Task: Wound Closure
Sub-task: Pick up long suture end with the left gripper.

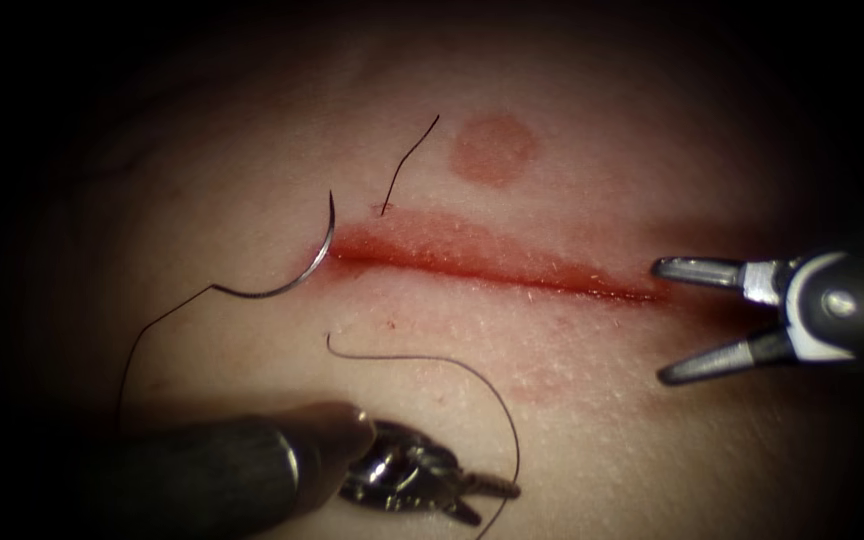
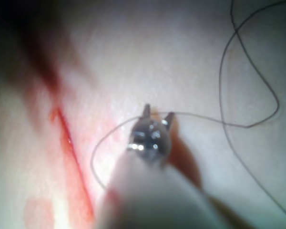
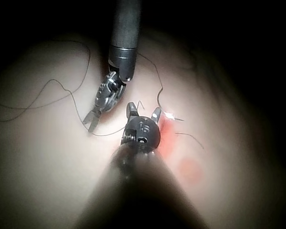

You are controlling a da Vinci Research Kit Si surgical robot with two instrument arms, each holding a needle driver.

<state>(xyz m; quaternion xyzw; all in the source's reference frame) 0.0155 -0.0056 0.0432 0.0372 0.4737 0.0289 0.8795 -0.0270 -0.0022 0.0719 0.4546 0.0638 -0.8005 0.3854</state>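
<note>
The cut runs across the tissue with red fluid along it. The curved needle lies at the cut's left end, tip pointing up, held by neither tool; I cannot tell whether it pierces the tissue. Its thread trails down to the left. My left tool sits below the cut with its jaws slightly open. A thread loop passes by the tips and runs across them in the left wrist view. My right tool stands wide open at the cut's right end, holding nothing.
A short cut thread end sticks up from the tissue just above the cut's left part. A round reddish mark lies above the cut. The left tool's dark shaft crosses the lower left.
</note>
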